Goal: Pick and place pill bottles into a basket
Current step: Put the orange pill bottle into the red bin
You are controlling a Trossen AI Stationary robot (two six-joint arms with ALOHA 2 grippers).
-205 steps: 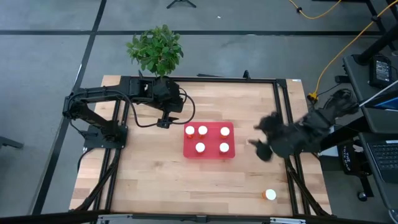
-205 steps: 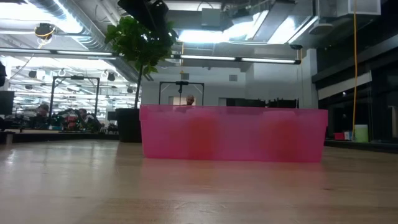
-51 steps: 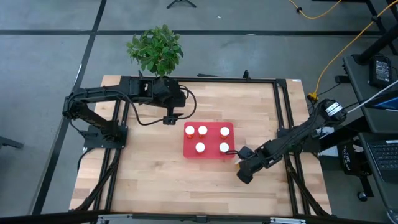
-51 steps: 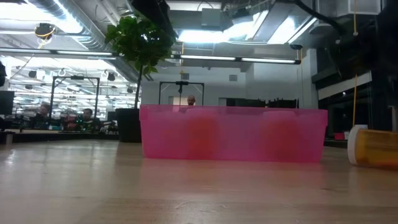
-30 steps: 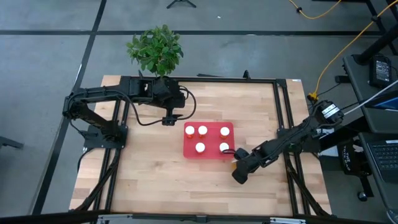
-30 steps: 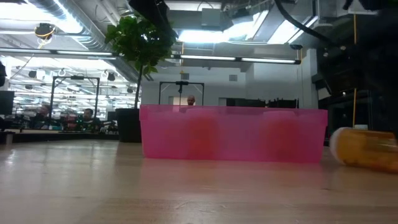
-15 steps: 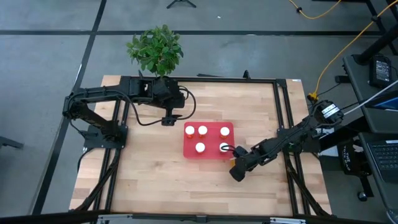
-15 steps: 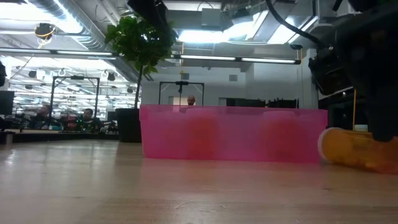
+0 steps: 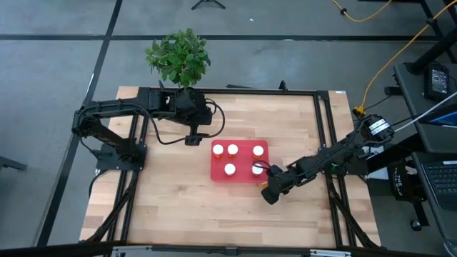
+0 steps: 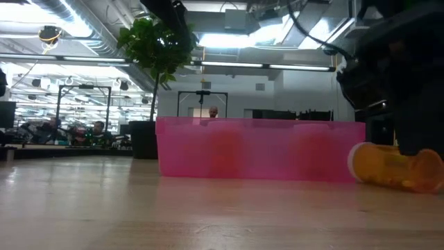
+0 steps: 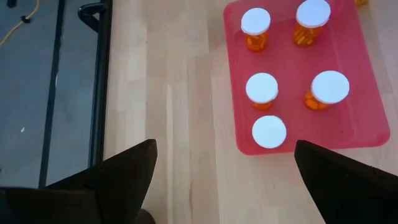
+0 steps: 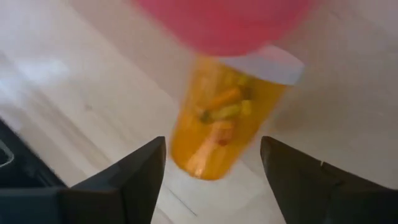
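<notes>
The red tray lies mid-table with several white-capped orange pill bottles standing in it. My right gripper is just off the tray's near right corner, opening around one more pill bottle, which lies on its side. In the low view that bottle shows just right of the tray's pink wall. My left gripper waits open and empty off the tray's far left corner; its fingers stand wide apart in its wrist view. My right gripper's two fingers stand apart on either side of the bottle's orange body, toward the base end. The fingers slant down from the table's right and lie along the bottle. The white cap points at the tray, a little higher than the base. Whether the bottle is clear of the table I cannot tell.
A leafy plant in a black pot stands beyond the table's far left edge. A black metal frame runs along the table's sides. Bare wood lies left of and nearer than the tray.
My right gripper has carried the bottle a short way toward the table's left and far edges, up to the tray's near right corner. The bottle stood upright before and now lies on its side, cap leading. My left arm has kept still.
</notes>
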